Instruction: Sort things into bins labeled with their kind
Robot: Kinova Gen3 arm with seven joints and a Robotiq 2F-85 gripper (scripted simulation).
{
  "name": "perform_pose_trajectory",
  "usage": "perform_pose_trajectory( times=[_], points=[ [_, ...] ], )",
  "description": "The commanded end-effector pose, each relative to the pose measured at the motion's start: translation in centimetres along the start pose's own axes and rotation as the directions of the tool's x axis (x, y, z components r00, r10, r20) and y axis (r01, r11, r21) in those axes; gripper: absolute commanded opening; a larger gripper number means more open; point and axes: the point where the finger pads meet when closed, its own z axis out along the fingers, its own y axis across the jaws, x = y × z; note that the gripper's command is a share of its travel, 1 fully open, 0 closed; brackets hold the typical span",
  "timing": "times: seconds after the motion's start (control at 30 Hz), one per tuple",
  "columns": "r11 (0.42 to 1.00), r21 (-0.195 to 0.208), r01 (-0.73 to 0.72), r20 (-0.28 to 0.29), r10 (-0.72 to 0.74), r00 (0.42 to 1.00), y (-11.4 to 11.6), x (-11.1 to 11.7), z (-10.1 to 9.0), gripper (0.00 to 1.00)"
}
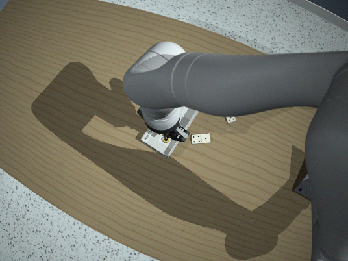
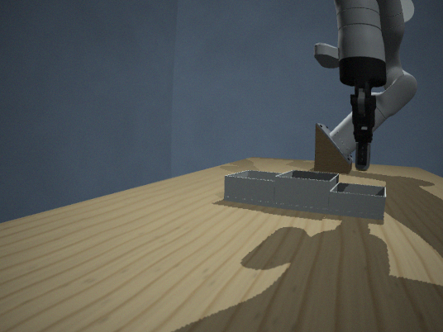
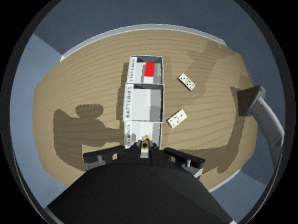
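My gripper (image 1: 166, 139) (image 2: 362, 164) (image 3: 144, 144) is shut on a small brass-coloured ring-shaped piece (image 1: 165, 140) (image 3: 144, 143), which looks like a nut. It hangs above one end of a row of three grey bins (image 1: 169, 152) (image 2: 303, 194) (image 3: 125, 110), well clear of the rims. A label on that end bin (image 1: 147, 136) is partly hidden by the wrist. A red thing (image 3: 149, 70) lies in the bin at the far end in the wrist view. Two white dominoes lie on the table beside the bins: one close (image 1: 200, 139) (image 3: 176, 119), one farther (image 1: 230, 119) (image 3: 186, 82).
The arm's base mount (image 1: 303, 188) (image 2: 331, 150) stands on the table beyond the bins. The oval wooden table (image 1: 65, 136) (image 2: 124, 256) ends in a curved edge over a speckled floor (image 1: 39, 227).
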Motion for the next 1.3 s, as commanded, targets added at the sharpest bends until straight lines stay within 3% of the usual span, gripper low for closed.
perform_pose_trajectory(
  times=[0.0, 0.57, 1.03, 1.07, 1.27],
  points=[
    [1.000, -0.004, 0.001, 0.002, -0.001, 1.000, 0.1, -0.1, 0.6, 0.11],
    [1.000, -0.004, 0.001, 0.002, -0.001, 1.000, 0.1, -0.1, 3.5, 0.11],
    [1.000, -0.004, 0.001, 0.002, -0.001, 1.000, 0.1, -0.1, 3.5, 0.11],
    [1.000, -0.004, 0.001, 0.001, -0.001, 1.000, 0.2, -0.1, 3.5, 0.31],
    [1.000, -0.004, 0.001, 0.001, -0.001, 1.000, 0.1, -0.1, 3.5, 0.31]
  ],
)
